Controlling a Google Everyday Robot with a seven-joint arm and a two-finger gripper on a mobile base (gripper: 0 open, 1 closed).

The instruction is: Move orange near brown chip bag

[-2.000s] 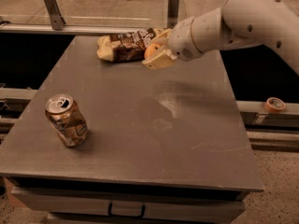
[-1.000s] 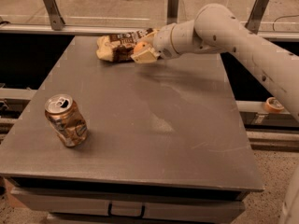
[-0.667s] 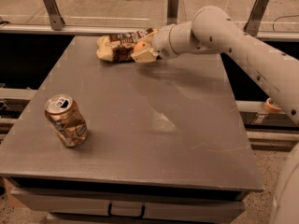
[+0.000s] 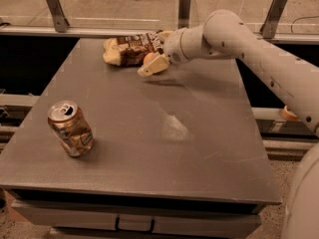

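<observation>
The brown chip bag (image 4: pixel 130 49) lies crinkled at the far edge of the grey table (image 4: pixel 149 148), with pale tan ends. My gripper (image 4: pixel 151 65) is just off the bag's right end, low over the table. It is open around the orange (image 4: pixel 148 58), which shows as a small round patch between the pale fingers (image 4: pixel 155 65), right beside the bag. My white arm (image 4: pixel 249 49) reaches in from the right.
A dented brown-gold soda can (image 4: pixel 70 128) stands at the table's front left. A metal rail with posts (image 4: pixel 55 6) runs behind the table. A small roll (image 4: pixel 289 113) lies on the ledge at the right.
My gripper has carried the orange leftward and down from mid-right of the far edge to right beside the chip bag. The can and bag have not moved.
</observation>
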